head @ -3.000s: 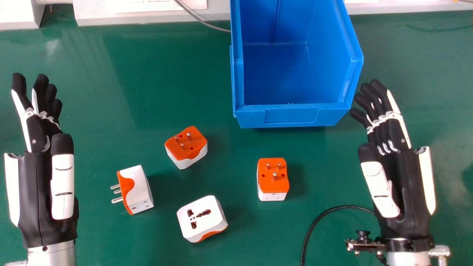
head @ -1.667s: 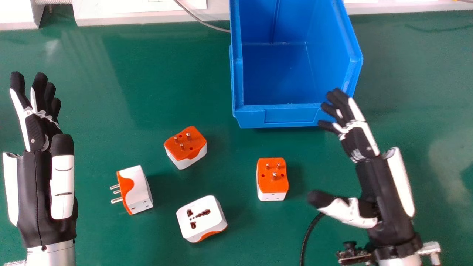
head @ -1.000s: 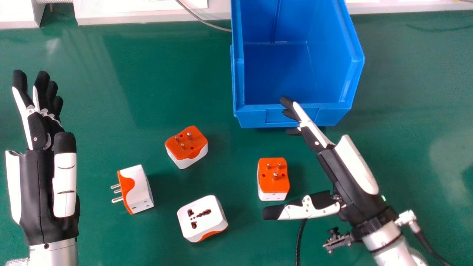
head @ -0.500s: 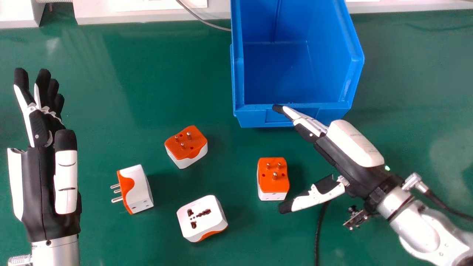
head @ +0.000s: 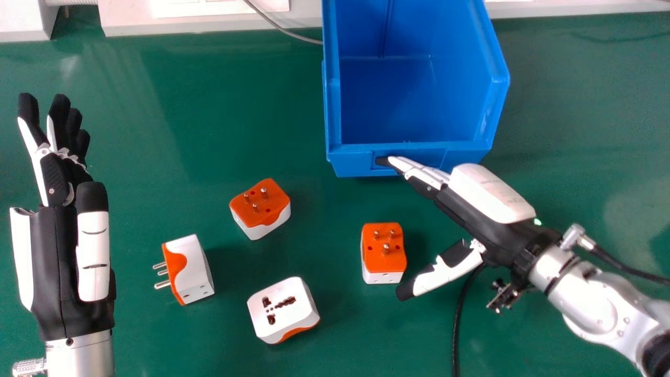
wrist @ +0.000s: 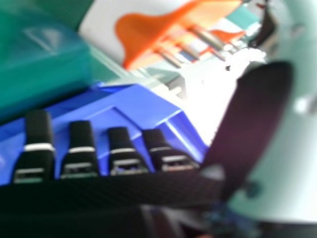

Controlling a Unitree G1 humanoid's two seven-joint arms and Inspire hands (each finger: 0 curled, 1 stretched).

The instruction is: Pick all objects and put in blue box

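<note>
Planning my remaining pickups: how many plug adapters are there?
4: one near the right hand's thumb, pins up; one left of the blue box's front, pins up; one pins sideways, farthest left; one socket-face up, nearest the robot.

Green table (head: 157, 131), grey cable (head: 294, 35)

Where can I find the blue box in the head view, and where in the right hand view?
Head view: blue box, upper part, right of centre, front partly covered by the right hand.
Right hand view: its blue wall shows behind the fingers.
Shared landmark: these fingers, overlapping the box in both.
</note>
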